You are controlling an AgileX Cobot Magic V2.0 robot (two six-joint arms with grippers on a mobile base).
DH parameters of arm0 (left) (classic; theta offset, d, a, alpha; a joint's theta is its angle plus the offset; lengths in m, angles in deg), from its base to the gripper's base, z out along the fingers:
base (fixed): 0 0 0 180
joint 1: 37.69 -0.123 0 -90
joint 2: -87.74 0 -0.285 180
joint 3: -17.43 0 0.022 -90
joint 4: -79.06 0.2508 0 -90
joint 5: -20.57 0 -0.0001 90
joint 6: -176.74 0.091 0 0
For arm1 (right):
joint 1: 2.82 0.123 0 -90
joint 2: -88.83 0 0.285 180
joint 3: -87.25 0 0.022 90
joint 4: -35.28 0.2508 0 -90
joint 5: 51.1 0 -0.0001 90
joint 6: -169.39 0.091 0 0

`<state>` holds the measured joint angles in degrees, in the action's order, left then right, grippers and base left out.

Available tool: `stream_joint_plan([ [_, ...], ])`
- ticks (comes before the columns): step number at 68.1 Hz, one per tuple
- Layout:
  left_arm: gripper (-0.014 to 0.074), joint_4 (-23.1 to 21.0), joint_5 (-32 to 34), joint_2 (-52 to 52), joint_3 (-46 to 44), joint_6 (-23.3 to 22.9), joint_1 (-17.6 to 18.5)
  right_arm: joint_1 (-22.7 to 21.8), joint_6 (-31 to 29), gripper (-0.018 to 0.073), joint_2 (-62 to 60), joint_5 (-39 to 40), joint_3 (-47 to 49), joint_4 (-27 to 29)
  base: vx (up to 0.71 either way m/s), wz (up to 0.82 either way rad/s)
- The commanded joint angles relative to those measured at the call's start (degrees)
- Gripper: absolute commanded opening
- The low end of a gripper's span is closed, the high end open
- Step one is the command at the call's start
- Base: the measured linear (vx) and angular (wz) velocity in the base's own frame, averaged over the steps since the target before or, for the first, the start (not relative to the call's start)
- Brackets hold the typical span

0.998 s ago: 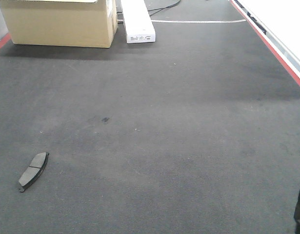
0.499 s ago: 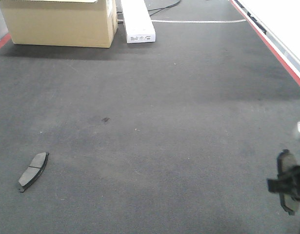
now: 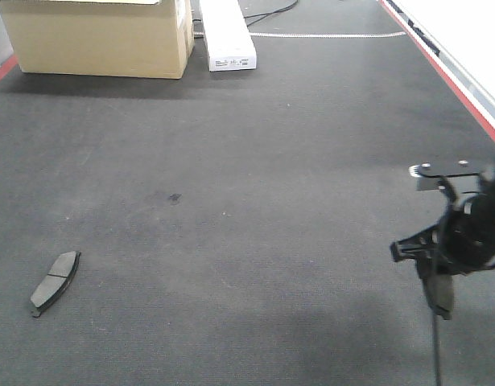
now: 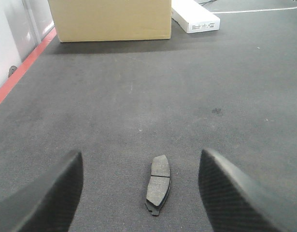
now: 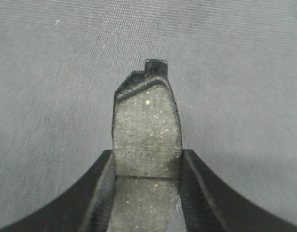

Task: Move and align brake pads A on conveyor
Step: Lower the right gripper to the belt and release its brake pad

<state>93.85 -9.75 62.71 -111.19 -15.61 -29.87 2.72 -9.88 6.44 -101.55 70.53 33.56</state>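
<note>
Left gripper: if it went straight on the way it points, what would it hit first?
Probably the brake pad lying on the conveyor, centred ahead of the open left gripper. Depth is unclear; passing over it, the cardboard box comes next.

pad (image 5: 146, 140) lower end cut by btm edge; R gripper (image 3: 437, 273) blurred, jaws indistinct; box (image 3: 94, 40) top cropped.

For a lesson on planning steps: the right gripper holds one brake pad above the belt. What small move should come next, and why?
Probably shift the right gripper left: it grips a brake pad above the conveyor, far right of the other pad lying flat, so they cannot yet be aligned.
</note>
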Motion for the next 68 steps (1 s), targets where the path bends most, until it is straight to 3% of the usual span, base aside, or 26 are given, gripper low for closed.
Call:
stream_joint_plan([
  [1,0.0481,0.5,3.5,-0.4,-1.4,-0.2,0.0,-0.4,-0.7,-0.0010,1.9,0.7,3.9,-0.2,0.00,0.00],
  [27,0.0481,0.5,3.6,-0.4,-1.4,-0.2,0.0,-0.4,-0.7,-0.0010,13.2,1.1,8.0,-0.1,0.00,0.00],
  [54,0.0481,0.5,3.6,-0.4,-1.4,-0.2,0.0,-0.4,-4.1,-0.0002,16.2,1.0,8.1,-0.4,0.00,0.00],
  [68,0.0481,0.5,3.6,-0.4,-1.4,-0.2,0.0,-0.4,-4.1,0.0092,16.2,1.0,8.1,-0.4,0.00,0.00],
])
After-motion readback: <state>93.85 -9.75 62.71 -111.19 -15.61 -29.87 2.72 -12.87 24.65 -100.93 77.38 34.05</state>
